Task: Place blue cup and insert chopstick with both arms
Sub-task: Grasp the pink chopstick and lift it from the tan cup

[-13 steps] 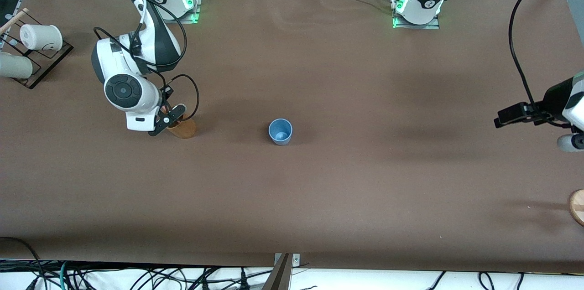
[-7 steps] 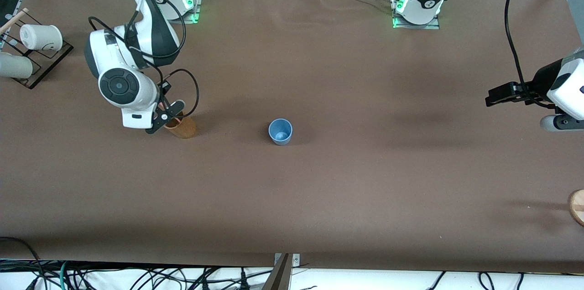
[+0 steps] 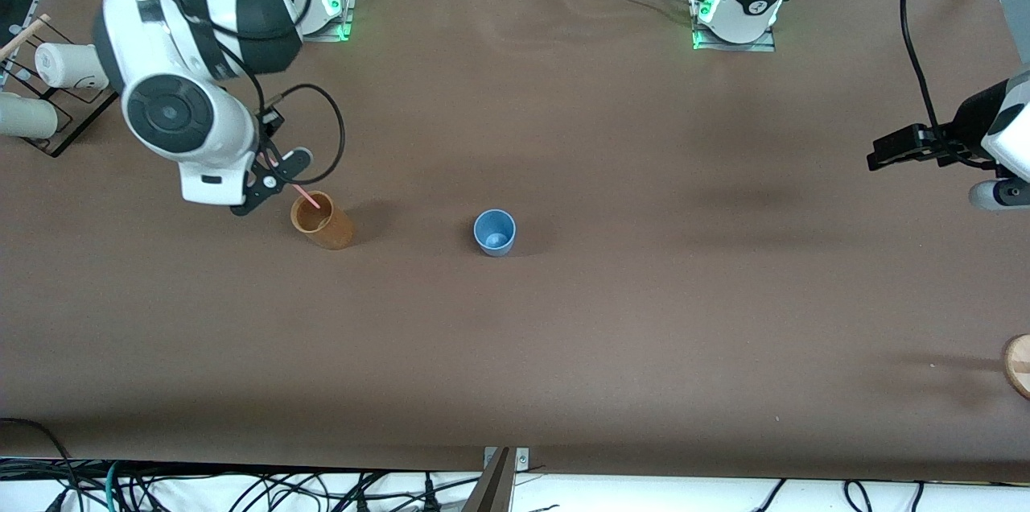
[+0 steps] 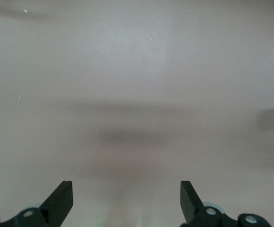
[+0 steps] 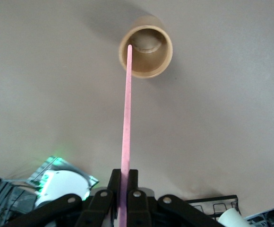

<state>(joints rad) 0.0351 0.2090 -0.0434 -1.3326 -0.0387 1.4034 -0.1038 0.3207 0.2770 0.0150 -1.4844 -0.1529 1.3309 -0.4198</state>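
right gripper (image 3: 273,174), clamped on the chopstick (image 5: 125,118), hangs over the tan cup (image 3: 322,220); blue cup (image 3: 494,232) at its 3 o'clock; carry upright, lower centred; left gripper (image 4: 126,201) waits, fingers spread, empty

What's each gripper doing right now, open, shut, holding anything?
Left gripper: open, empty, over bare table at the left arm's end.
Right gripper: shut on the chopstick, above the tan cup.

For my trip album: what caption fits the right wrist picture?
Right gripper shut on a pink chopstick, its tip over the open tan cup.
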